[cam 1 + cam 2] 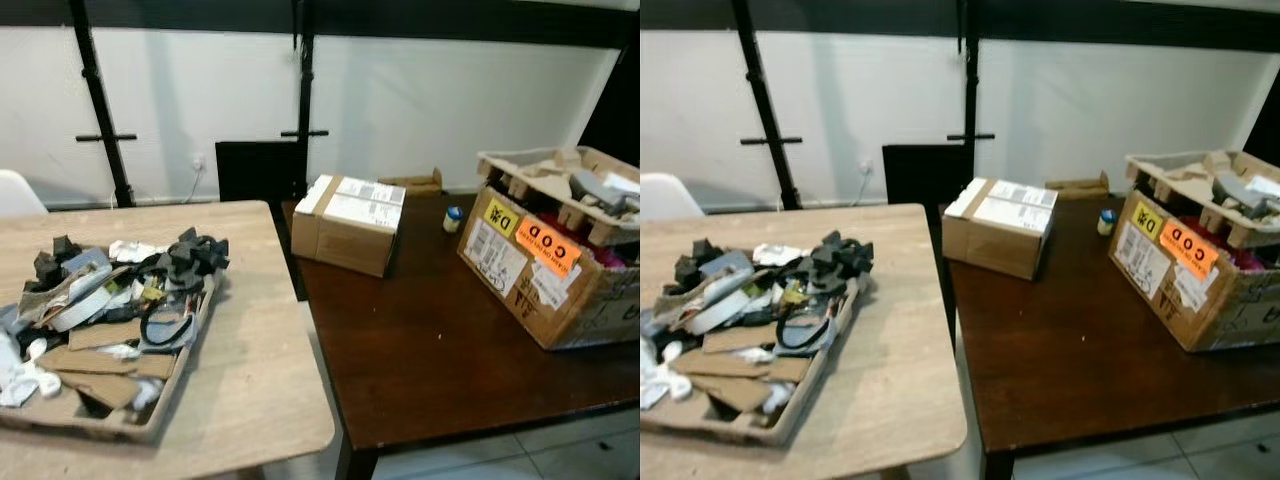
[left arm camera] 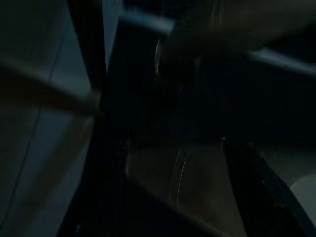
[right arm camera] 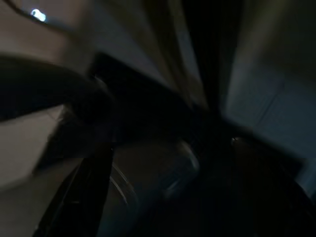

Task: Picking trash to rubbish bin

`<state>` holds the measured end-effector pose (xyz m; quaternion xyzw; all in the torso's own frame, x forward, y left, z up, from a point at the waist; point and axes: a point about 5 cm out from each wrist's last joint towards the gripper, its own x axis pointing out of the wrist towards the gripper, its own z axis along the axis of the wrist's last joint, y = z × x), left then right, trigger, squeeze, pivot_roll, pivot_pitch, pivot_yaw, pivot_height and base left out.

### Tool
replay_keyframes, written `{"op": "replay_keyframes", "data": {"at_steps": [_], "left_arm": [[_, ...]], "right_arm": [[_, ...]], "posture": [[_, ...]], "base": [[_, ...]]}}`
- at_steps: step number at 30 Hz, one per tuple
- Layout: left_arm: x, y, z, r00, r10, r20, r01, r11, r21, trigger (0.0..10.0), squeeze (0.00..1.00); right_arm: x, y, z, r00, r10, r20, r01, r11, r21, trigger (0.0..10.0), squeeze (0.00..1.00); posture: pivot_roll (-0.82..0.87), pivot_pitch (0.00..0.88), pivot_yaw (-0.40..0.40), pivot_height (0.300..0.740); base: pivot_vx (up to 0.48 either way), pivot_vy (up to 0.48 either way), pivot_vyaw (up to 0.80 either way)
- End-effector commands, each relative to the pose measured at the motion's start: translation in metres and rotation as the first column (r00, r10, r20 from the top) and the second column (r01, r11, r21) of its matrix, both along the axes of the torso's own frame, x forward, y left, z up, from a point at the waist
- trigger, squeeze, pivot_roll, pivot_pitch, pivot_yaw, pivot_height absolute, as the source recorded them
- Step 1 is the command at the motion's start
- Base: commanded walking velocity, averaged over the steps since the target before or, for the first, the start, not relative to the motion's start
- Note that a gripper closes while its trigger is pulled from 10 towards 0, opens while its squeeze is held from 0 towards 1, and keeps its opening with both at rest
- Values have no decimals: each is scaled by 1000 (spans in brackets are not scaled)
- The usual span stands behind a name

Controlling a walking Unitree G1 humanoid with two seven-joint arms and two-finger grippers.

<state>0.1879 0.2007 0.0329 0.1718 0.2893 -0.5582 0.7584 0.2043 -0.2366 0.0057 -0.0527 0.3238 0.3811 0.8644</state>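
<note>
Ahead, a tray [image 1: 150, 425] of trash [image 1: 120, 300] is sitting near the pale table's [image 1: 260, 330] front edge, boxes [image 1: 350, 225] are crowding the dark table [image 1: 430, 350] alongside, and I cannot tell how either gripper's fingers are standing.

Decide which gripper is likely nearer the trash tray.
Left, probably. The tray sits far on the robot's left, the left gripper's side; the right gripper's side faces the dark table. Wrist views are too dark to confirm.

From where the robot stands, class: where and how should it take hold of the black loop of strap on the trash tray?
Probably the black strap at its near curve, from above: it lies flat on the cardboard tray, the loop open.
</note>
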Motion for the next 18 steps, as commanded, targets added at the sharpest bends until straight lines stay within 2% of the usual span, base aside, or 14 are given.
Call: {"op": "replay_keyframes", "data": {"at_steps": [1,5,7,8,9,10,11,12,14,15,16,17,18], "left_arm": [[10,-6,25,999,-1,51,6,996,-87,10000,0],[13,-13,35,998,-7,59,15,991,-134,10000,0],[17,-22,50,998,-9,63,21,980,-196,10000,0],[17,-22,50,998,-9,63,21,980,-196,10000,0],[18,-25,56,998,-11,60,24,976,-216,10000,0],[18,-25,56,998,-11,60,24,976,-216,10000,0],[19,-28,62,998,-14,64,29,971,-237,10000,0],[19,-28,62,998,-14,64,29,971,-237,10000,0],[23,-32,73,996,0,88,25,962,-273,10000,0],[23,-32,73,996,0,88,25,962,-273,10000,0],[27,-34,80,993,19,113,17,952,-306,10000,0],[27,-34,80,993,19,113,17,952,-306,10000,0],[35,-39,94,986,72,149,-13,929,-369,10000,0]], "right_arm": [[-2,10,23,992,129,-4,-128,985,118,10000,0],[-4,18,39,977,214,10,-212,962,174,10000,0],[-4,34,65,948,312,56,-315,908,275,10000,0],[-4,34,65,948,312,56,-315,908,275,10000,0],[-6,42,76,933,351,78,-357,878,320,10000,0],[-6,42,76,933,351,78,-357,878,320,10000,0],[-5,53,90,916,382,120,-398,838,373,10000,0],[-5,53,90,916,382,120,-398,838,373,10000,0],[-1,70,118,893,393,218,-449,765,461,10000,0],[-1,70,118,893,393,218,-449,765,461,10000,0],[5,77,133,890,361,280,-456,735,502,10000,0],[5,77,133,890,361,280,-456,735,502,10000,0],[16,83,154,892,283,353,-442,709,549,10000,0]], "posture": [[-60,93,-14,740],[-58,94,-16,740],[-56,96,-18,740],[-56,96,-18,740],[-57,96,-18,740],[-57,96,-18,740],[-55,97,-17,740],[-55,97,-17,740],[-55,98,-17,740],[-55,98,-17,740],[-54,99,-16,740],[-54,99,-16,740],[-54,100,-17,740]], "base": [[0,0,0],[0,0,0],[0,0,0],[0,0,0],[0,0,0],[0,0,0],[0,0,0],[0,0,0],[0,0,0],[0,0,0],[0,0,0],[0,0,0],[0,0,0]]}}
